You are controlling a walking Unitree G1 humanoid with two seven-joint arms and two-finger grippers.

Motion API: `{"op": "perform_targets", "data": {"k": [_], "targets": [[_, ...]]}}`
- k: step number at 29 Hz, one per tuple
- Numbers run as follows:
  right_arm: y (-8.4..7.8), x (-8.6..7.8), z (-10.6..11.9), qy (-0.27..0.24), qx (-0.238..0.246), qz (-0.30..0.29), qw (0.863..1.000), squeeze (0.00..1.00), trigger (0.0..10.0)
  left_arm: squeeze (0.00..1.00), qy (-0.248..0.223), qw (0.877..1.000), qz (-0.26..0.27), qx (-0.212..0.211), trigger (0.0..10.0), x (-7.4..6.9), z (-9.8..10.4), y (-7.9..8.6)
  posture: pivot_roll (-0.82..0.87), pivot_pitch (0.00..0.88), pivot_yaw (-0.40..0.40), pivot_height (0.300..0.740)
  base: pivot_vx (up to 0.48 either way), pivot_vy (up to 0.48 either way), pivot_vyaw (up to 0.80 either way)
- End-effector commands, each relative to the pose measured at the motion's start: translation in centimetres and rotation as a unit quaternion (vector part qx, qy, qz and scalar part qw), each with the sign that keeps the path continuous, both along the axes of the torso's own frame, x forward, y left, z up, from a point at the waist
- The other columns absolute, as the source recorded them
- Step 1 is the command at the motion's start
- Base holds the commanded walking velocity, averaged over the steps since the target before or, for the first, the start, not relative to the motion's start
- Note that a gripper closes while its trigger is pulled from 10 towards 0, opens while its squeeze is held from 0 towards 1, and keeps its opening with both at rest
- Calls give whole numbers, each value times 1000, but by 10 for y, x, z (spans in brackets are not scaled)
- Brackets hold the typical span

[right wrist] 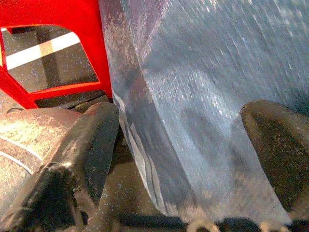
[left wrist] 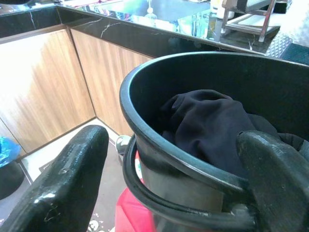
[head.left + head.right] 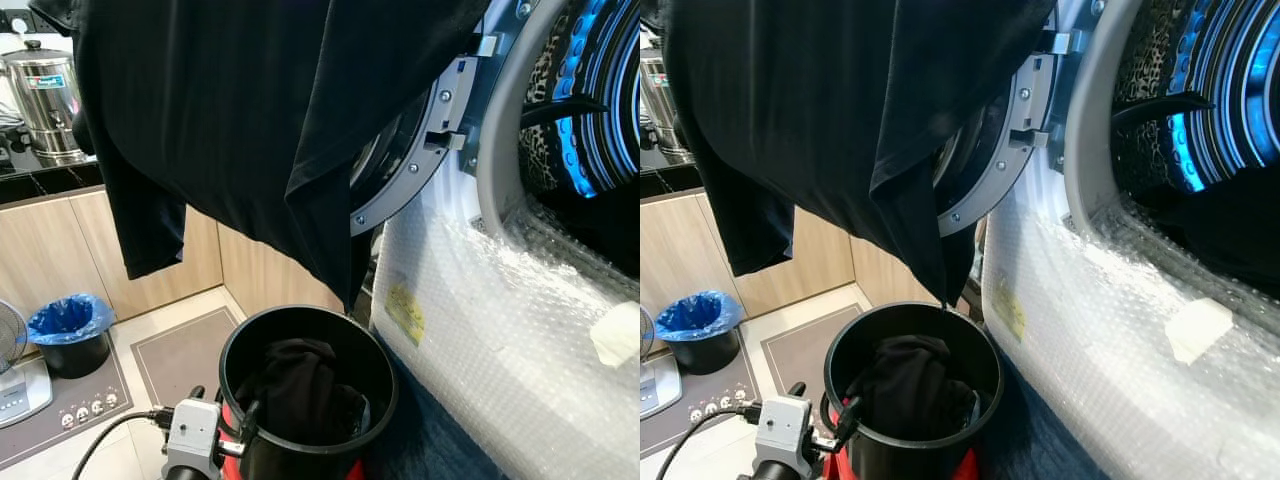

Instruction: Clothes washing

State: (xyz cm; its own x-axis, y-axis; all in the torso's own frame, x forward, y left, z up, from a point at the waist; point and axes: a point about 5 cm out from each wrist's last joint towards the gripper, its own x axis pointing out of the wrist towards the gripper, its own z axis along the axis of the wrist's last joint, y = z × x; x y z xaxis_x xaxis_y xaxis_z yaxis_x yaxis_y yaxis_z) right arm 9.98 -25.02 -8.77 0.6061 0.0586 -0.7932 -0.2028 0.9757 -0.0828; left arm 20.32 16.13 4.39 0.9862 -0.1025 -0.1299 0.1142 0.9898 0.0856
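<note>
— While the left gripper [image 2: 169,193] has its fingers spread across the black bucket's rim [image 2: 145,145], one outside and one inside, what lies nearest them?

— A dark bundled garment [image 3: 300,385] in the bucket [image 3: 300,450], just beyond the inner finger [image 2: 275,174].

— And the right gripper [image 1: 178,145]?

— Fingers apart either side of a blue sheet-like covering beside a red frame [image 1: 63,29].

— Further out?

— A black shirt [image 3: 270,110] hangs over the bucket, its long axis downward, beside the washing machine's open drum [image 3: 590,110]. I judge the left arm nearer the load.
</note>
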Motion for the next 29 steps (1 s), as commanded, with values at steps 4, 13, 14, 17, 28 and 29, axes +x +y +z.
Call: {"op": "perform_targets", "data": {"k": [4,13,14,17,28,29], "targets": [[-2,1,1,0,-1,-5,1000,0,10000,0,-9,1000,-3,14,10000,1,3,0,49,0,-66,740,0,0,0],[-2,0,1,-1,1,-9,1000,0,10000,0,-10,1000,-11,14,10000,0,3,-1,46,0,-64,740,0,0,0],[-2,-1,1,0,1,-8,1000,0,10000,0,-8,1000,-17,17,10000,-1,3,-2,43,0,-63,740,0,0,0],[-3,-2,0,0,1,-11,1000,0,10000,0,-10,999,-26,24,10000,-3,2,-4,42,0,-64,740,0,0,0],[-2,-4,0,2,4,-13,1000,0,10000,0,-4,1000,-23,12,10000,-5,-1,-3,36,0,-68,740,0,0,0],[-2,-4,0,3,4,-14,1000,0,10000,0,-4,1000,-23,13,10000,-4,-1,-2,37,0,-69,740,0,0,0]]}}
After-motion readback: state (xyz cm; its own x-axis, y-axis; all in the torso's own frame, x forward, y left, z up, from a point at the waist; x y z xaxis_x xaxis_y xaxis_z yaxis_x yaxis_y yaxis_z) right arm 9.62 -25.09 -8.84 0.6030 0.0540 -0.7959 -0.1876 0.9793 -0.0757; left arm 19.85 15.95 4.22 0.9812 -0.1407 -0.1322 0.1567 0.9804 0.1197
